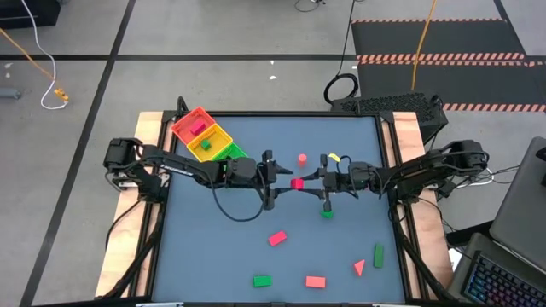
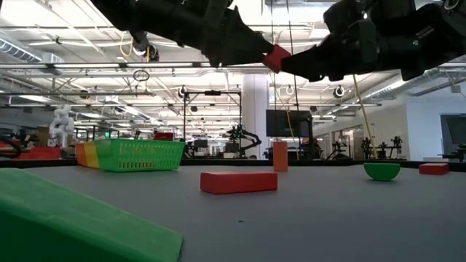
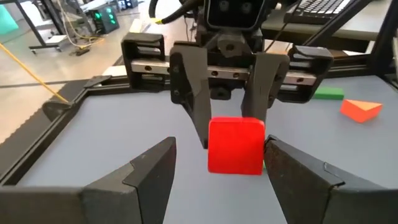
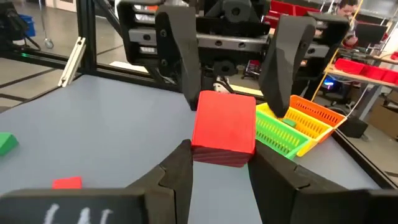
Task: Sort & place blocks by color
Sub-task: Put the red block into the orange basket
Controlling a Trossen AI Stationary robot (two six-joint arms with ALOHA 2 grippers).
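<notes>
**Mid-air handover could drop the cube**

I see the red cube [image 1: 297, 182] held above the middle of the surface [image 1: 213, 256] — pinched by the right gripper [image 4: 221, 163], while the left gripper [image 3: 214, 169] is spread around it. If I release before the left closes squarely, it falls. It looks small, smooth, square-edged.

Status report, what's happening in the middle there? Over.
Right end effector shut on red cube, mid-air. Left end effector open around it. Nothing in the way.
</notes>
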